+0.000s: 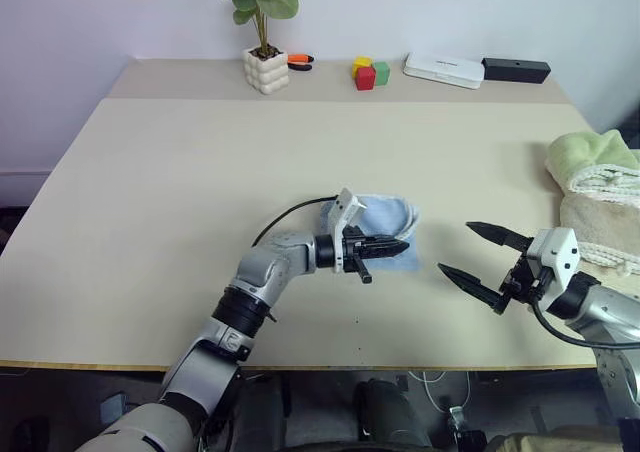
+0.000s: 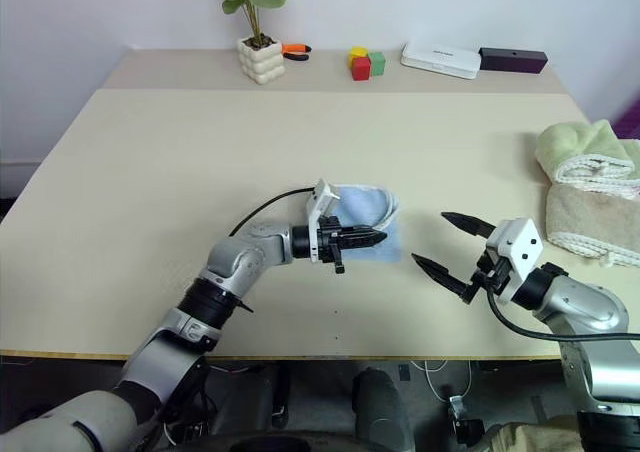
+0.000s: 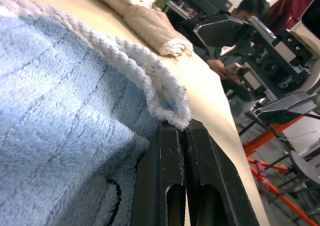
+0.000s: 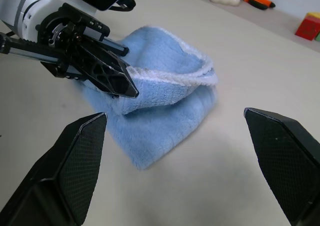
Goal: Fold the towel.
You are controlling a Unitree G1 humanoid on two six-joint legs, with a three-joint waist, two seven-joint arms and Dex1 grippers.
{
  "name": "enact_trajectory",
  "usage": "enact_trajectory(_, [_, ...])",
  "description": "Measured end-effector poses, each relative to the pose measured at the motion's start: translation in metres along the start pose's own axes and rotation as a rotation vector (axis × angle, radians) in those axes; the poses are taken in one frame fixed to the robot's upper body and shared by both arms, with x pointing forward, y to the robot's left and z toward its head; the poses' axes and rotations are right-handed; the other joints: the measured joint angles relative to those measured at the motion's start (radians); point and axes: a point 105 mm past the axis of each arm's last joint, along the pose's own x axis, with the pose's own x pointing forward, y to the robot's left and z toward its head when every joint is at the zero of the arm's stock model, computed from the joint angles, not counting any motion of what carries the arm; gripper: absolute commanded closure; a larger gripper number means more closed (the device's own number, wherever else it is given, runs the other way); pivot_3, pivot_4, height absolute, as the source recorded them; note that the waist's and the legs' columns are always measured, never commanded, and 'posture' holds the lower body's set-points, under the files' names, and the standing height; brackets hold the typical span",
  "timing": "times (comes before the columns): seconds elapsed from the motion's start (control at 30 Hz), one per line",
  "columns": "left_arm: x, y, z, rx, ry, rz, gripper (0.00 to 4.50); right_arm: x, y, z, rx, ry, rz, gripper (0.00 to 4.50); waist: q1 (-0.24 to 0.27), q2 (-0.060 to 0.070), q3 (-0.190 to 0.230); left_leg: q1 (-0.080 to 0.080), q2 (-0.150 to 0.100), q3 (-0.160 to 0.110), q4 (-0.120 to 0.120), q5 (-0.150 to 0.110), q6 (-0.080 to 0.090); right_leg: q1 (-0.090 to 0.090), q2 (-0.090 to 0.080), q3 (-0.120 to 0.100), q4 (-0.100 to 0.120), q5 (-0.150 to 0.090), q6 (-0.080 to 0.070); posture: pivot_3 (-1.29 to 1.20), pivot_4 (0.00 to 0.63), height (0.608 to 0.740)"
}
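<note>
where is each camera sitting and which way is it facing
Head views: from the head, looking forward and down at the table, both arms showing; left gripper shut on the towel, right gripper open.
Left wrist view: along its shut fingers, pinching the towel's pale edge.
Right wrist view: between its spread fingers, facing the towel.
Shared: the right wrist and head views show the left gripper on the towel.

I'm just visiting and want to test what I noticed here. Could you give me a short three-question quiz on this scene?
1. True or false: the left gripper is shut on the blue towel's edge.
2. How do the right gripper's fingers stand: A spread apart, B pressed together?
3. What lies at the table's right edge?

Key: 1 true. 2 A. 3 A green towel and a beige towel.
</note>
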Motion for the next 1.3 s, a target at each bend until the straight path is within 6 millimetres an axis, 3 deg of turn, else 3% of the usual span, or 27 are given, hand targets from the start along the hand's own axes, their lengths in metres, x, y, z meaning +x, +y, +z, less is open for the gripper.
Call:
enact_trajectory(0.03, [0.001,0.002,-0.002,0.006,0.005,0.009,4.45,0.0,0.0,0.001,-0.003,-0.002,-0.003,0.0,0.0,0.0,0.0,0.0,0.0,0.0,0.0,0.0,0.0,0.0,0.0,0.0,0.0,0.0,0.0,0.0,0.15,0.74])
enact_trajectory(0.1, [0.003,0.005,-0.009,0.008,0.028,0.024,3.62,0.001,0.001,0.003,-0.01,-0.008,-0.005,0.0,0.0,0.0,0.0,0.0,0.0,0.0,0.0,0.0,0.0,0.0,0.0,0.0,0.0,0.0,0.0,0.0,0.15,0.74])
enact_trajectory(0.33, [0.006,0.002,-0.009,0.047,0.028,0.009,0.14,0.006,0.001,0.007,-0.015,-0.024,-0.003,0.0,-0.001,0.0,0.0,0.0,0.0,-0.001,0.0,0.0,0.0,0.0,0.0,-0.001,0.0,0.0,0.0,0.0,0.15,0.74])
enact_trajectory(0.6, [-0.014,-0.018,0.018,0.134,-0.05,-0.068,0.06,0.031,-0.01,0.017,0.012,-0.104,0.001,0.0,0.0,0.001,0.0,0.0,0.0,-0.002,0.0,0.0,0.0,0.0,0.0,-0.001,0.001,0.0,0.001,0.0,0.15,0.74])
enact_trajectory(0.83, [-0.051,0.002,0.049,0.129,-0.19,0.117,0.06,0.063,-0.025,0.036,0.118,-0.256,-0.06,0.0,-0.003,0.001,0.0,0.0,0.0,-0.003,0.0,0.0,0.0,0.0,0.001,-0.002,0.002,0.003,0.006,0.0,0.15,0.74])
enact_trajectory(0.87, [-0.057,0.007,0.054,0.124,-0.217,0.157,0.29,0.068,-0.023,0.037,0.13,-0.271,-0.054,0.0,-0.003,0.002,0.0,0.0,0.0,-0.004,0.0,0.0,0.0,0.0,0.001,-0.002,0.002,0.003,0.006,0.0,0.15,0.74])
enact_trajectory(0.97, [-0.075,0.019,0.063,0.09,-0.303,0.252,1.29,0.085,-0.009,0.035,0.195,-0.298,-0.035,0.79,0.0,0.002,0.0,-0.001,0.0,-0.004,0.0,0.0,0.0,0.0,0.001,-0.003,0.002,0.003,0.006,0.0,0.15,0.74])
enact_trajectory(1.07, [-0.087,0.031,0.066,0.081,-0.349,0.361,2.77,0.097,-0.002,0.03,0.224,-0.289,-0.043,2.24,0.0,0.002,0.0,-0.002,0.0,-0.004,0.001,0.0,0.0,0.0,0.0,-0.003,0.002,0.004,0.007,0.0,0.15,0.74])
enact_trajectory(1.17, [-0.09,0.042,0.063,0.074,-0.377,0.457,4.31,0.108,-0.01,0.028,0.219,-0.281,-0.138,3.8,0.0,0.002,0.0,-0.002,0.0,-0.004,0.002,0.001,-0.001,0.001,0.001,-0.003,0.003,0.004,0.007,0.0,0.15,0.74])
enact_trajectory(1.2, [-0.089,0.045,0.062,0.078,-0.377,0.479,4.5,0.112,-0.011,0.027,0.221,-0.279,-0.16,4.35,0.0,0.002,0.0,-0.002,0.0,-0.004,0.002,0.001,-0.001,0.001,0.001,-0.003,0.003,0.004,0.007,0.0,0.15,0.74])
enact_trajectory(1.3, [-0.082,0.05,0.055,0.059,-0.378,0.508,4.5,0.122,-0.005,0.026,0.255,-0.289,-0.193,4.43,-0.001,0.002,-0.001,-0.002,0.0,-0.004,0.001,0.001,-0.001,0.0,0.001,-0.003,0.003,0.004,0.007,0.0,0.15,0.74])
